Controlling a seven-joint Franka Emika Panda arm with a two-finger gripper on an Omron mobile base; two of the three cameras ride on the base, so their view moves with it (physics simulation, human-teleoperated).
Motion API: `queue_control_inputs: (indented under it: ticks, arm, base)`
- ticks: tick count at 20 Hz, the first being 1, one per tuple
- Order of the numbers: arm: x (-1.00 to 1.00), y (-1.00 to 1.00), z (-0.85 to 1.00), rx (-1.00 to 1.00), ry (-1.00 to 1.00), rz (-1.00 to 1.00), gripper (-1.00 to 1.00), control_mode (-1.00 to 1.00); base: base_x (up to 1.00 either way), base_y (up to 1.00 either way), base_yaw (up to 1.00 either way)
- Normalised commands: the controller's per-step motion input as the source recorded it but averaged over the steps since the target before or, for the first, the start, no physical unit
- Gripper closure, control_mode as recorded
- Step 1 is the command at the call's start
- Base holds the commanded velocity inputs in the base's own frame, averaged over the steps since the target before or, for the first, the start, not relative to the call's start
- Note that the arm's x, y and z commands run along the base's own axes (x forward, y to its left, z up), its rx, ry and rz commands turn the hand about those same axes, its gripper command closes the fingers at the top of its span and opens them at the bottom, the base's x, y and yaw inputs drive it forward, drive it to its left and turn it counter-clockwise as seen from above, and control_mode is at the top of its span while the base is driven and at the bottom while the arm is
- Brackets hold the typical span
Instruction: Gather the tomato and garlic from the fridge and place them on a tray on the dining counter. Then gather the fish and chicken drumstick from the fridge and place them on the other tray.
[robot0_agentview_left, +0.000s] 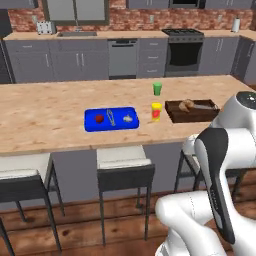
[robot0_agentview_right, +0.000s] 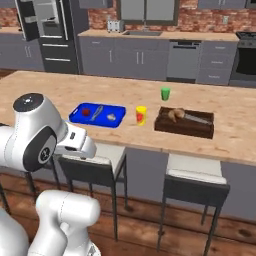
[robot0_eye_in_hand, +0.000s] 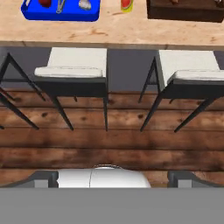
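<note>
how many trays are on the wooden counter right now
2. A blue tray lies toward the counter's left, and a dark brown tray toward its right, with a yellow cup between them. None seems hidden.

A long light-wood counter (robot0_agentview_left: 50, 115) runs across the room, ahead of the hand and above it. Under its near edge stand stools (robot0_agentview_left: 124, 170) with pale cushioned seats and thin dark legs, on a floor (robot0_eye_in_hand: 109, 144) of reddish-brown wooden planks directly in front of the hand. Beyond the counter, a red brick wall (robot0_agentview_left: 145, 20) backs a row of grey base cabinets (robot0_agentview_left: 75, 62) with a pale worktop. Set into that row are a sink (robot0_agentview_left: 76, 34), a dishwasher (robot0_agentview_left: 122, 57) and a dark oven (robot0_agentview_left: 184, 52) with a hob on top. A tall dark fridge (robot0_agentview_right: 47, 32) stands at the far left, and grey wall cupboards (robot0_agentview_left: 75, 10) hang on either side of a window above the sink.
</note>
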Motion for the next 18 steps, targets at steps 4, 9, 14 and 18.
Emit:
queue_control_inputs:
  ticks: [4, 9, 14, 18]
  arm:
    - [0.00, 0.00, 0.00, 0.00, 0.00, 0.00, -1.00, 1.00]
    - [0.00, 0.00, 0.00, 0.00, 0.00, 0.00, -1.00, 1.00]
    - [0.00, 0.00, 0.00, 0.00, 0.00, 0.00, -1.00, 1.00]
    - [0.00, 0.00, 0.00, 0.00, 0.00, 0.00, -1.00, 1.00]
  base:
    - [0.20, 1.00, 0.00]
    - [0.20, 1.00, 0.00]
    - [0.19, 1.00, 0.00]
    - [0.21, 1.00, 0.00]
